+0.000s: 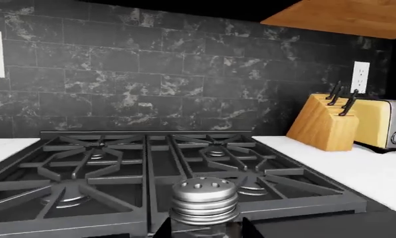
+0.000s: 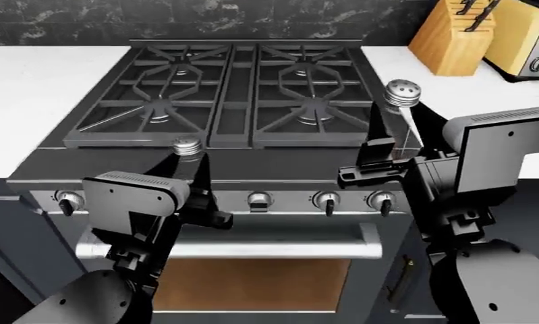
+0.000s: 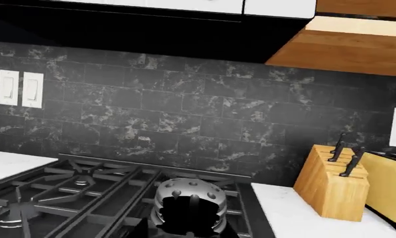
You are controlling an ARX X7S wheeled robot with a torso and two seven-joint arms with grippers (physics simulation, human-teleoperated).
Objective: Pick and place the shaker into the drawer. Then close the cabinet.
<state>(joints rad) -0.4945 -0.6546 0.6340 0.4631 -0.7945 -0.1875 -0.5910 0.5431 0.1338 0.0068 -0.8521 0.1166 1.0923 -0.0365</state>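
- Two clear glass shakers with perforated silver metal caps, one in each gripper, both upright over the front of the black gas stove [image 2: 242, 88].
- Left gripper [image 2: 190, 169] clamped on the left shaker [image 2: 187, 146], held above the stove's front edge, near the left front burner; cap seen close in the left wrist view [image 1: 203, 198], dark fingers [image 1: 163, 229] pressed against the glass on both sides.
- Right gripper [image 2: 388, 128] clamped on the right shaker [image 2: 401, 94], held higher, over the front right corner of the stove beside the white countertop [image 2: 485, 101]; cap fills the lower middle of the right wrist view [image 3: 189, 204].
- Row of silver control knobs [image 2: 328, 200] and oven handle [image 2: 251, 248] below the two arms.
- Wooden knife block [image 2: 451, 37] with black handles and cream toaster [image 2: 521, 40] side by side, at the back right against the dark marble tile wall [image 3: 151, 114].
- Drawer and cabinet: cannot tell from these views.
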